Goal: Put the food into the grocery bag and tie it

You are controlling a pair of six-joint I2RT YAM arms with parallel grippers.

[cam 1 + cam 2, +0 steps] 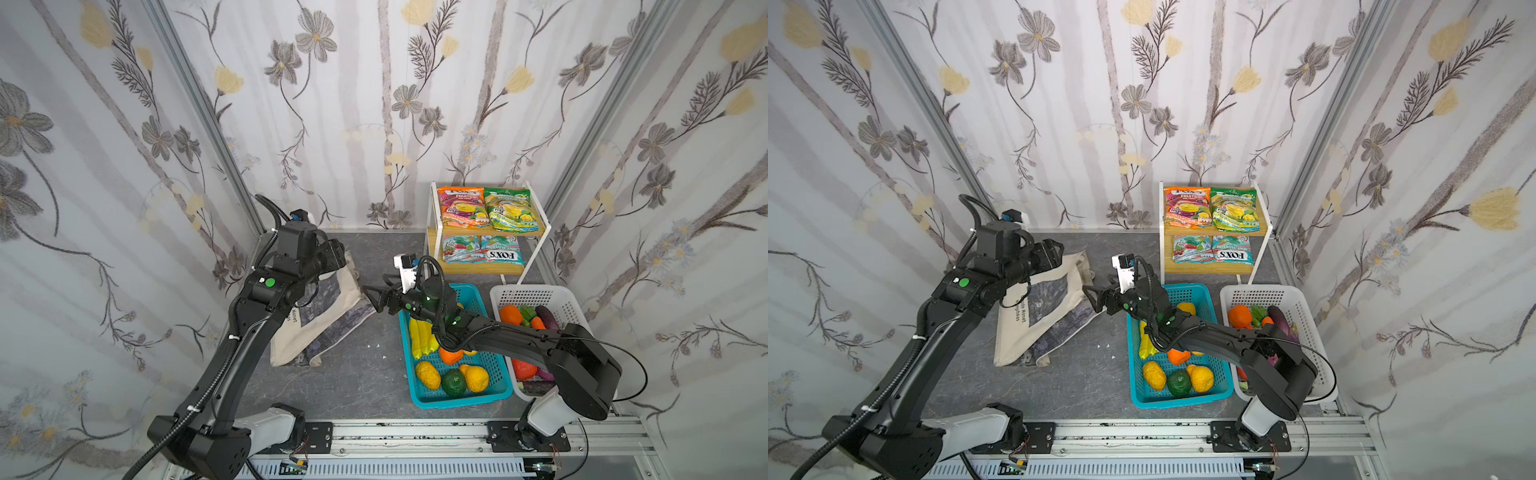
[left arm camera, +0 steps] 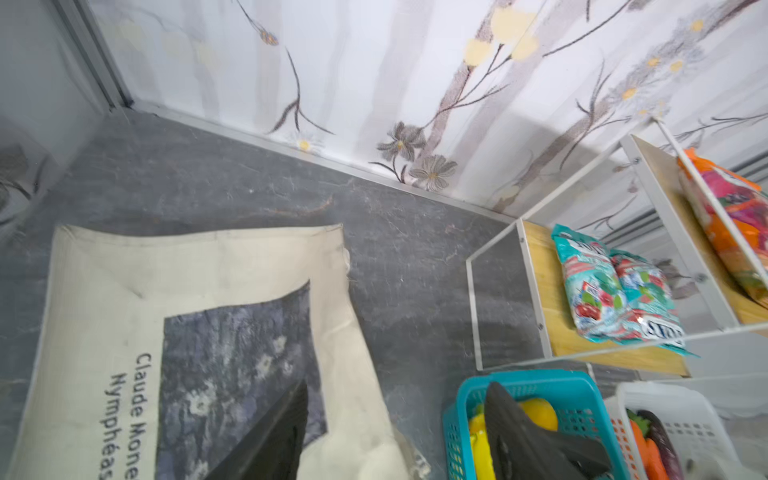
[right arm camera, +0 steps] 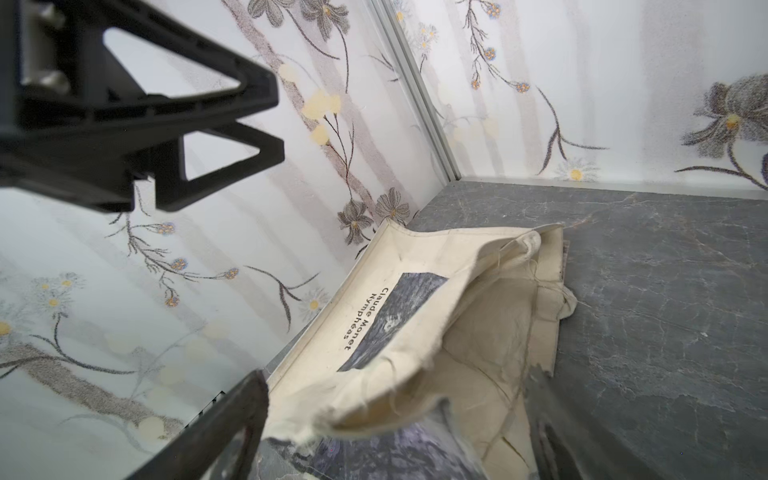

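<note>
Step in hand: getting the bag open, with no food packed yet by the look of it. One grocery bag (image 1: 320, 328) lies collapsed on the table (image 1: 361, 374), left of the baskets, its mouth towards the right gripper (image 1: 370, 298). That gripper hangs just at the rim, jaws wide apart and gripping nothing. The left gripper (image 2: 399, 399) hovers over the bag's end nearer the back wall, fingers spread, also empty. Next move, I'd judge: pinch only the top layer of the rim and lift so the mouth gapes. The canvas is floppy, so it's easy to catch both layers. Counts: two arms, one bag, one two-tier rack (image 1: 469, 268), and two baskets, a teal basket (image 1: 457, 401) and a white basket (image 1: 528, 297). Four snack packets: orange packet (image 1: 461, 205) and green packet (image 1: 513, 208) on the top tier, two teal packets (image 1: 461, 248) (image 1: 500, 251) below. Teal basket: one banana bunch (image 1: 419, 338), one orange (image 1: 449, 356), two lemon-like fruits (image 1: 428, 375) (image 1: 476, 377), one green round fruit (image 1: 453, 382), and one yellow piece (image 1: 1187, 308) half under the right arm. White basket: one aubergine (image 1: 548, 318) plus orange, green and red bits. The arm covers the rest, so no count.
</note>
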